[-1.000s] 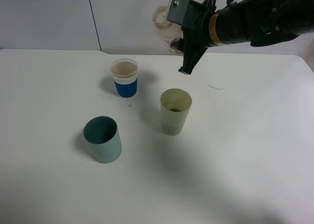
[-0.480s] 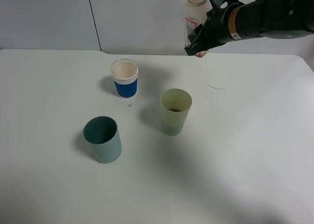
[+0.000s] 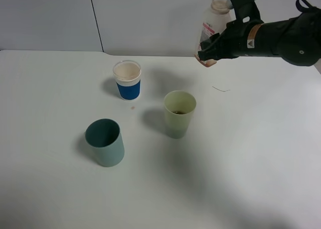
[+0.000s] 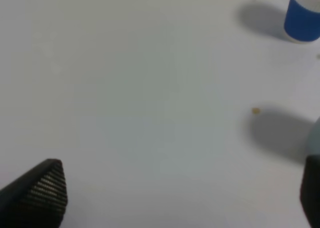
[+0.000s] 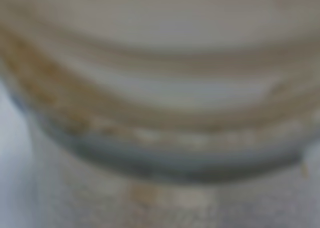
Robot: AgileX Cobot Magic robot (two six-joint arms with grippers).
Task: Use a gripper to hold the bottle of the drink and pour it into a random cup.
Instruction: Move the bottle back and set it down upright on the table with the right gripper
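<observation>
One bottle (image 3: 214,19), upright, in right hand (image 3: 209,51)

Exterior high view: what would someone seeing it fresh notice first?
The right end effector holds the bottle of the drink roughly upright in the air at the far right. Three cups stand apart below: the pale yellow-green cup, something dark in its bottom, nearest the bottle; a blue-and-white paper cup farther left; a teal tumbler at the near left.
</observation>
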